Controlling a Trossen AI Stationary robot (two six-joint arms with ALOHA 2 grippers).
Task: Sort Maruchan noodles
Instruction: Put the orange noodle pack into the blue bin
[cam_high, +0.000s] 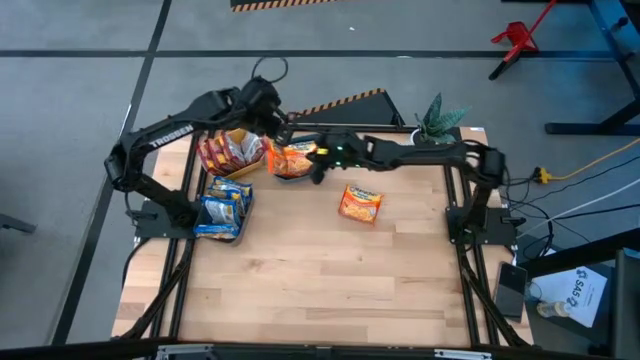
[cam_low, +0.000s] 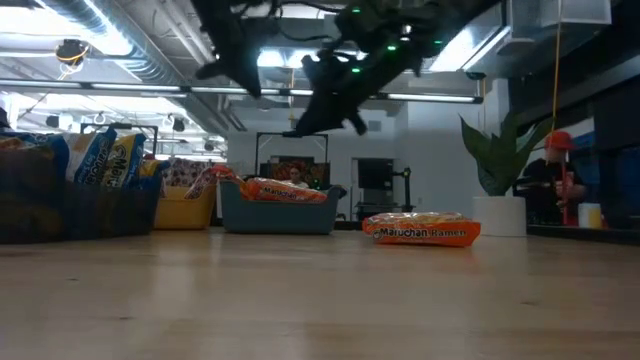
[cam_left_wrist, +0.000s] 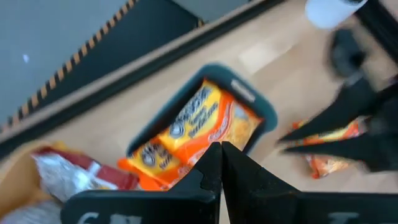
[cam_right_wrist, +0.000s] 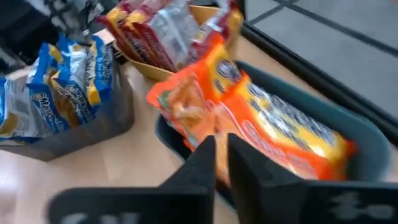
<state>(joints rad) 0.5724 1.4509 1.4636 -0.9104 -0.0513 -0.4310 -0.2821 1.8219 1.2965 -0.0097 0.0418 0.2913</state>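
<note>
Orange noodle packets piled in the teal bin

Crinkly orange Maruchan noodles (cam_right_wrist: 261, 124) with yellow print lie just beyond the right gripper (cam_right_wrist: 221, 152), jaws nearly together, empty; left gripper (cam_left_wrist: 221, 155) closed above them.

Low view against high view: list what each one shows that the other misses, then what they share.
Only the low view shows the room behind: ceiling lights and a person in a red cap. Only the high view shows the grey floor. Both show the two grippers above the teal bin, the lone orange Maruchan packet on the table and the potted plant.
</note>
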